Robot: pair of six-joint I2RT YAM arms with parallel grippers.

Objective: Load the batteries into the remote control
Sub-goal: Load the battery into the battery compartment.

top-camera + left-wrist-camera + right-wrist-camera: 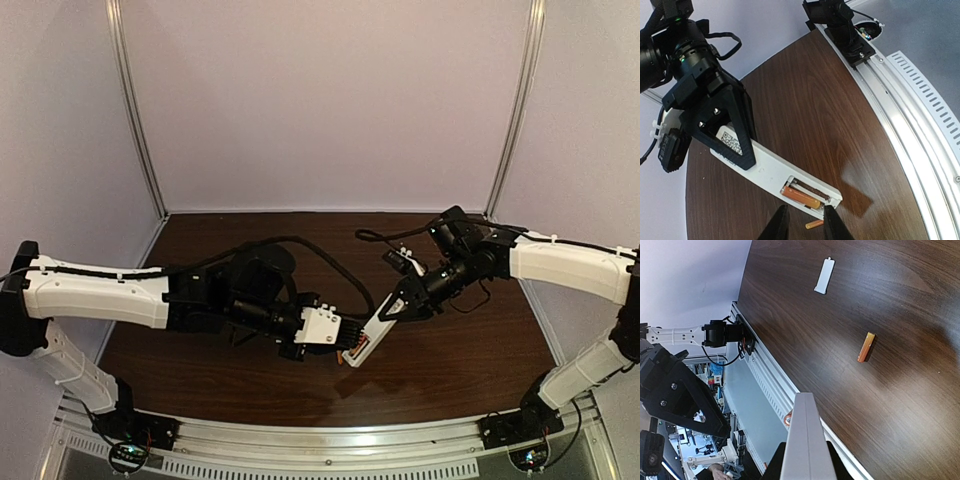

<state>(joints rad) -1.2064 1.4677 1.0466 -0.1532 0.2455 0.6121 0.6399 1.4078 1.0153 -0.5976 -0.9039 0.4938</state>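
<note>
The white remote control (765,170) is held above the table with its back up and its battery bay open. One orange battery (800,197) lies in the bay; the slot beside it is empty. A second orange battery (866,347) lies loose on the table and also shows in the left wrist view (814,225). My right gripper (405,305) is shut on the remote control (805,440) at its label end. My left gripper (805,229) is open and empty, with its fingers (777,227) just in front of the bay end.
A small white cover plate (824,276) lies flat on the dark wooden table (450,360), farther off than the loose battery. The metal rail (900,115) runs along the table's near edge. Pale walls enclose the back and sides.
</note>
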